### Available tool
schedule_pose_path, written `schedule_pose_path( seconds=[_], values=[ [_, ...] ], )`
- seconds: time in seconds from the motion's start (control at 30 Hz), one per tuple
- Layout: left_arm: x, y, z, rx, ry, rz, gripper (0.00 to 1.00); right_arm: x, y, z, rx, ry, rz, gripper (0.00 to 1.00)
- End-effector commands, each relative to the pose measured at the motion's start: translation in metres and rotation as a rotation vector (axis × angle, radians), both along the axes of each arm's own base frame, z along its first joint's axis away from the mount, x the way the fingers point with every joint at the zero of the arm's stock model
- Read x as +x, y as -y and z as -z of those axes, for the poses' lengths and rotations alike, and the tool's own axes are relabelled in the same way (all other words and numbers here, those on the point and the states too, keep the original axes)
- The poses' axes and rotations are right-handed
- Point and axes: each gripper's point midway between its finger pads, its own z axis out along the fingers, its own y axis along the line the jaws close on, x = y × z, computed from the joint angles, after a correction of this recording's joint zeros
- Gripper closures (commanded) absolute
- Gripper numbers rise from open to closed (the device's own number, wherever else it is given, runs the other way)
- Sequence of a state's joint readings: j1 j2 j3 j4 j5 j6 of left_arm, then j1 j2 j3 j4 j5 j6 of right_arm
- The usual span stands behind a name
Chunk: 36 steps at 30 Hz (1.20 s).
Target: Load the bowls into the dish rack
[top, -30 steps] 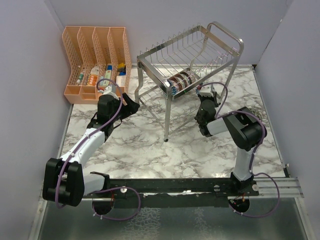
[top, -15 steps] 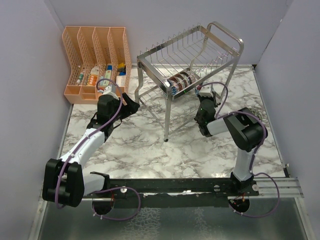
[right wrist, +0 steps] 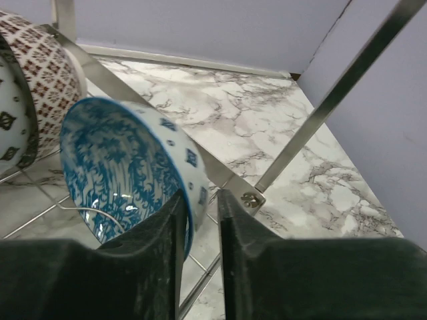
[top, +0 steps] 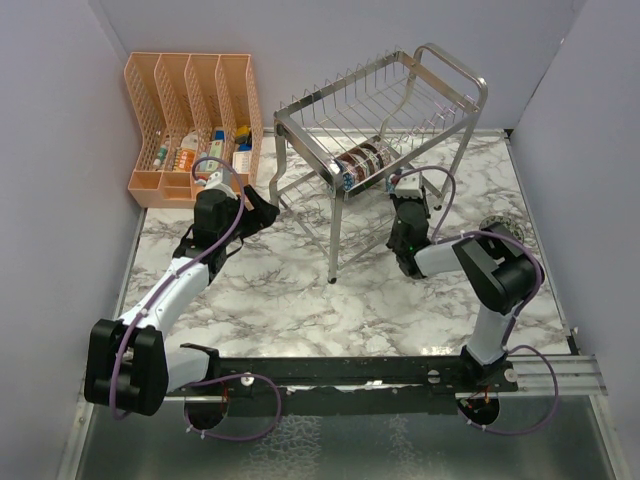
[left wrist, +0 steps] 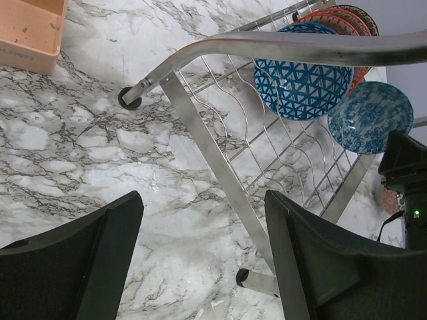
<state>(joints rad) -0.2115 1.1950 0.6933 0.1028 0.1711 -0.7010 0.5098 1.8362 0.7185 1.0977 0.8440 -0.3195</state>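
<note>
The silver wire dish rack (top: 380, 100) stands at the back centre. Several bowls (top: 362, 160) stand on edge in its lower tier. In the left wrist view these are a blue triangle-patterned bowl (left wrist: 303, 70) and red ones (left wrist: 343, 17) behind it. My right gripper (top: 403, 190) is at the right end of that row, opening around the rim of a blue floral bowl (right wrist: 120, 167), one finger inside and one outside (right wrist: 200, 197). This bowl leans over the rack wires beside the row (left wrist: 370, 117). My left gripper (top: 262, 212) is open and empty (left wrist: 203, 200), left of the rack's front leg.
An orange slotted organiser (top: 195, 120) with small bottles stands at the back left. A greyish bowl (top: 497, 226) lies on the marble table behind the right arm's elbow. A red-brown patterned bowl (right wrist: 50, 67) stands next to the blue floral one. Rack bars (right wrist: 347, 73) cross close by.
My right gripper has moved a little left and closer to the rack's lower tier with the blue bowl. Its elbow has swung right, uncovering the greyish bowl. The left arm has barely moved.
</note>
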Motion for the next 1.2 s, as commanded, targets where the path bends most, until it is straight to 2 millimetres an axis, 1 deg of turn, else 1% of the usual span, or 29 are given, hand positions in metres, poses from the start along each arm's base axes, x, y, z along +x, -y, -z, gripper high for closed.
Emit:
schedule_pose_path(
  seconds=[0.0,0.1,0.2,0.23,0.4,0.47,0.5,0.63,0.73,0.83,1.03,1.17],
  values=[
    [0.002,0.0,-0.017,-0.008,0.061,0.001,0.24,-0.002,-0.018,-0.002,-0.031,0.0,-0.044,0.71],
    [0.001,0.0,-0.018,-0.005,0.063,0.0,0.24,-0.003,-0.022,-0.002,-0.047,-0.001,-0.044,0.68],
    [0.001,-0.001,-0.018,-0.002,0.066,-0.004,0.24,-0.006,-0.02,-0.003,-0.058,0.003,-0.029,0.6],
    [0.001,-0.001,-0.018,-0.003,0.066,-0.005,0.24,-0.007,-0.019,-0.003,-0.058,0.005,-0.021,0.57],
    [0.001,0.0,-0.019,-0.007,0.064,-0.003,0.24,-0.012,-0.011,-0.019,-0.041,0.035,0.02,0.3],
    [0.001,0.0,-0.019,-0.008,0.066,-0.002,0.24,-0.012,-0.011,-0.023,-0.037,0.034,0.026,0.22],
    [0.002,0.0,-0.02,-0.007,0.067,-0.002,0.24,-0.012,-0.011,-0.025,-0.035,0.031,0.025,0.2],
    [0.001,-0.001,-0.02,-0.007,0.069,-0.006,0.24,-0.011,-0.017,-0.026,-0.013,-0.014,-0.01,0.17],
    [0.001,-0.001,-0.02,-0.008,0.068,-0.006,0.24,-0.012,-0.023,-0.023,0.037,-0.064,-0.036,0.16],
    [0.001,-0.001,-0.021,-0.01,0.07,-0.004,0.24,-0.018,-0.027,-0.021,0.116,-0.131,-0.045,0.15],
    [0.002,0.001,-0.018,-0.019,0.064,0.003,0.24,-0.043,-0.027,-0.025,0.27,-0.25,-0.037,0.14],
    [0.001,0.002,-0.02,-0.026,0.064,0.009,0.24,-0.065,-0.022,-0.02,0.362,-0.36,0.025,0.13]
  ],
)
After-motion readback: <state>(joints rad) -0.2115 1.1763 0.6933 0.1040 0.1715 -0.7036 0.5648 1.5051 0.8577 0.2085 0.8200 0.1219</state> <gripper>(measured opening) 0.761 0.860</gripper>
